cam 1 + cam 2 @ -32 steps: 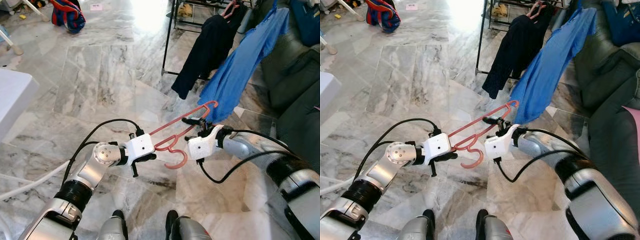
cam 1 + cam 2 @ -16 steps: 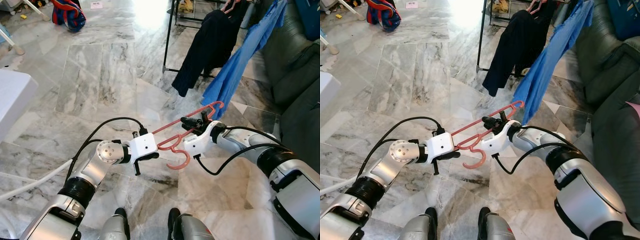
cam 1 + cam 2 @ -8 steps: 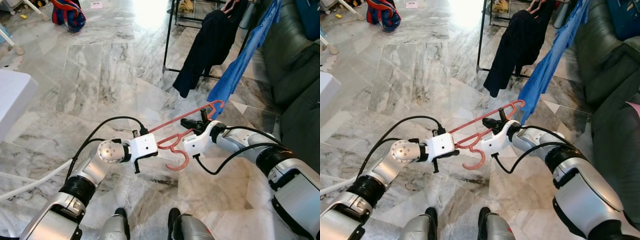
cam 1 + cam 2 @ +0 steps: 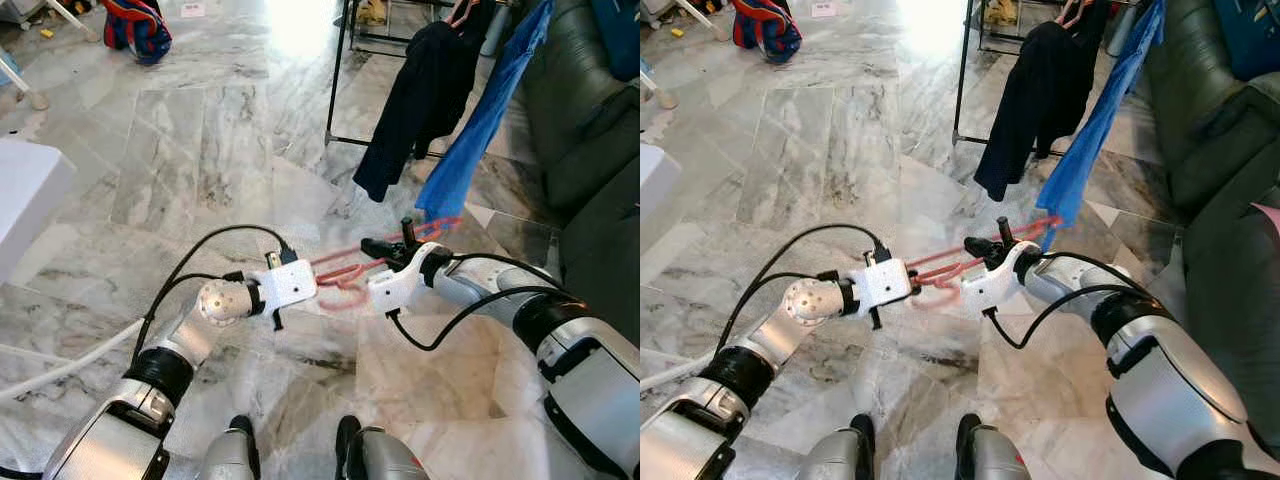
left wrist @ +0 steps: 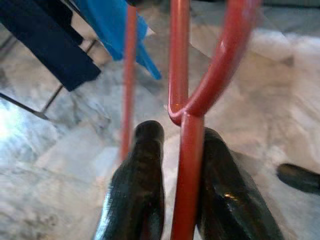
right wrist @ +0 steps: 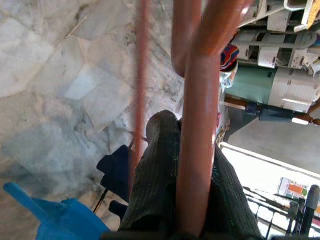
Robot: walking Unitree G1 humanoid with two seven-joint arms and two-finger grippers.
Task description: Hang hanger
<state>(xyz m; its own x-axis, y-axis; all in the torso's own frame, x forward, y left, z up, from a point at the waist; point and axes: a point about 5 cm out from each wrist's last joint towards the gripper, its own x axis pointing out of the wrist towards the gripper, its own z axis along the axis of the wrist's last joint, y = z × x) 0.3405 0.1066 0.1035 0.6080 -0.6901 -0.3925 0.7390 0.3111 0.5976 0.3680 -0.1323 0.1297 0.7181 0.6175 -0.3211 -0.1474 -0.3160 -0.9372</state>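
A marble floor (image 4: 200, 150) runs to a far rack (image 4: 340, 70) bearing a black garment (image 4: 420, 90) and blue garment (image 4: 480, 120). The red hanger (image 4: 350, 268) is held low in front of the robot, well short of the rack. The right gripper (image 6: 187, 175) clamps it and the left gripper's fingers are open around a bar, probably steadying it for a handover.

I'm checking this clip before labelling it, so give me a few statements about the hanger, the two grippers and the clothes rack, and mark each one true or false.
1. Both grippers hold the red hanger. False: only the right gripper has its jaws shut on it.
2. The hanger hangs on the rack. False: it is held above the floor.
3. A blue garment hangs beside a black garment. True.
4. The floor is carpeted. False: it is marble tile.
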